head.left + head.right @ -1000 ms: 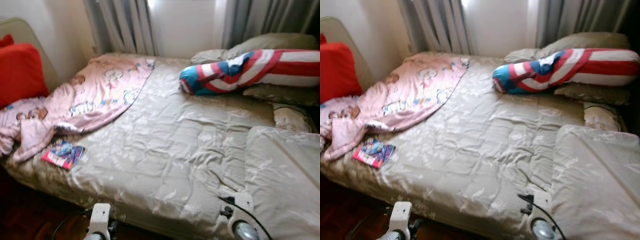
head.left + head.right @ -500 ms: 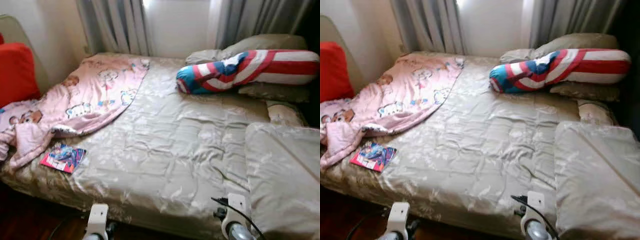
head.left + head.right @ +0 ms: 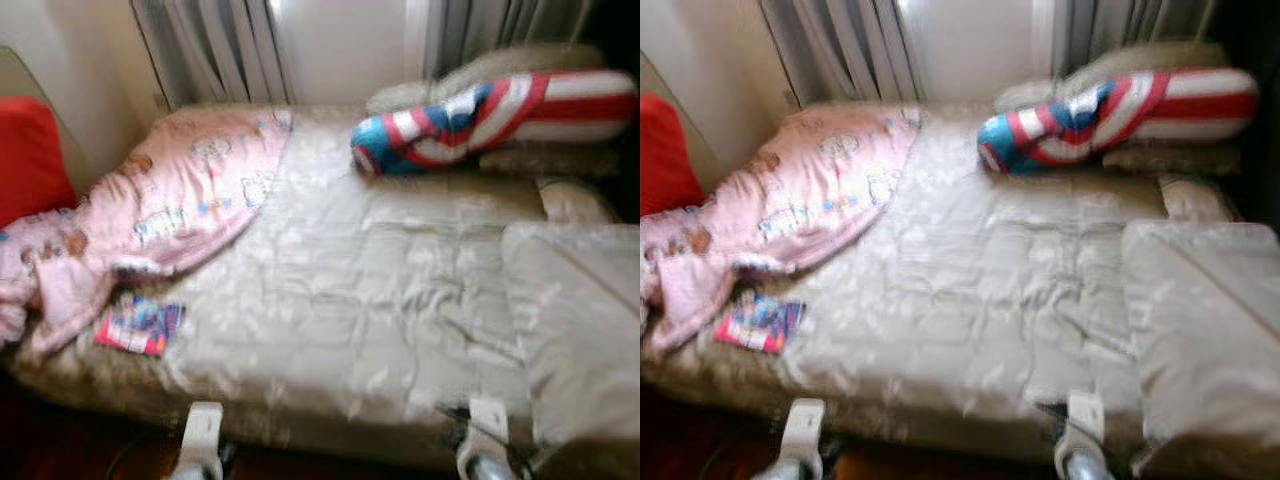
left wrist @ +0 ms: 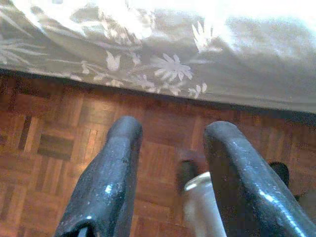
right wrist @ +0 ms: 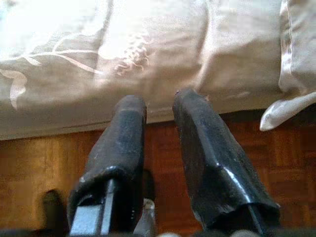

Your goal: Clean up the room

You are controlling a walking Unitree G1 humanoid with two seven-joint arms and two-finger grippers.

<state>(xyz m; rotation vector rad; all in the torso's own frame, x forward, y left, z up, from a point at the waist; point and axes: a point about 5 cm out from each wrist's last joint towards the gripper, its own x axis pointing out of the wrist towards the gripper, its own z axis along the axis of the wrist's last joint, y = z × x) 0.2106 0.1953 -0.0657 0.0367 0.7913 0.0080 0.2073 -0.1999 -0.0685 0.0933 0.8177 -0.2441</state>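
Bedroom scene, blurred: a bed (image 3: 380, 300) carries a pink blanket (image 3: 170, 200), a striped bolster (image 3: 480, 115) and, near its front edge, a small book (image 3: 138, 326). Both grippers, left gripper (image 4: 170, 143) and right gripper (image 5: 158, 113), hang unclenched and empty above parquet (image 4: 49, 143).

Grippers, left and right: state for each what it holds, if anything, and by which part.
Nothing is held. The left gripper and right gripper both hang open and empty above the wooden floor at the bed's edge.

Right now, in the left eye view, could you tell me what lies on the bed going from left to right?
Red cushion → magazine → pink blanket → striped bolster → beige pillow.
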